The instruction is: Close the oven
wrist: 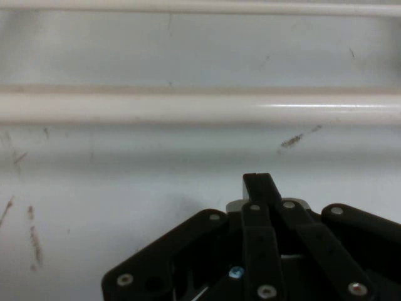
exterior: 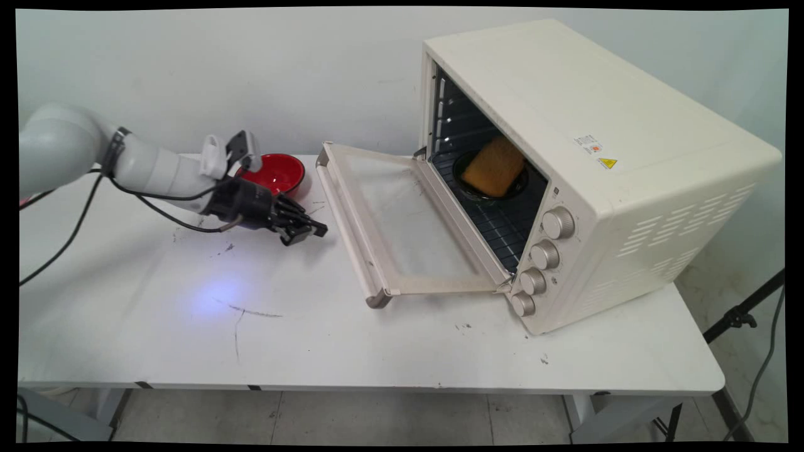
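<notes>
The black two-finger tool (exterior: 312, 231) hangs low over the white surface (exterior: 314, 339), pointing right toward the toaster oven (exterior: 597, 169) and holding nothing. In the hand view its fingers (wrist: 260, 188) are pressed together into a single tip. That tip sits just short of the near-left edge of the oven door (exterior: 402, 226), which is folded down flat and open; the hand view is crossed beyond the tip by the door's pale handle bar (wrist: 200, 108), so the tool is lined up with that edge and apart from it.

Inside the oven, on the wire rack, a dark round dish (exterior: 491, 179) carries a slice of golden-brown bread (exterior: 495, 166), leaning tilted on the dish.

A red bowl (exterior: 282, 172) stands on the surface behind the tool, toward the wall, partly hidden by the wrist.
</notes>
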`<action>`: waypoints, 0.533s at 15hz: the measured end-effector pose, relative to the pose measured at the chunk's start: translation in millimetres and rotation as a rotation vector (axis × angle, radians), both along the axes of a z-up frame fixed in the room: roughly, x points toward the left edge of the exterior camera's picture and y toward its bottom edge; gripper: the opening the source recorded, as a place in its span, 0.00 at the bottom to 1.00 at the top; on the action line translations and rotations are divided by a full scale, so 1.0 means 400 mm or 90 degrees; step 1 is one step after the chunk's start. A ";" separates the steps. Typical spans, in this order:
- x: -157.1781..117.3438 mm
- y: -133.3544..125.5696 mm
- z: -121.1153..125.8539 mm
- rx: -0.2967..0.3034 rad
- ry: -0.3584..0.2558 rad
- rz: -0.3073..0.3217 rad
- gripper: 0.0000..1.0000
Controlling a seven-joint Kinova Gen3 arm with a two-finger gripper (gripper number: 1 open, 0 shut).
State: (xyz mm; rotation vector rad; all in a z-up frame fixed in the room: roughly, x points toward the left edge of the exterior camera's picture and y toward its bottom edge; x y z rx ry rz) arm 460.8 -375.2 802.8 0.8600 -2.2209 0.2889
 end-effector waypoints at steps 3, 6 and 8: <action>-0.032 -0.020 -0.018 0.000 -0.002 -0.005 0.00; -0.066 -0.041 -0.031 -0.003 -0.002 -0.013 0.00; -0.084 -0.054 -0.034 -0.006 -0.001 -0.017 0.00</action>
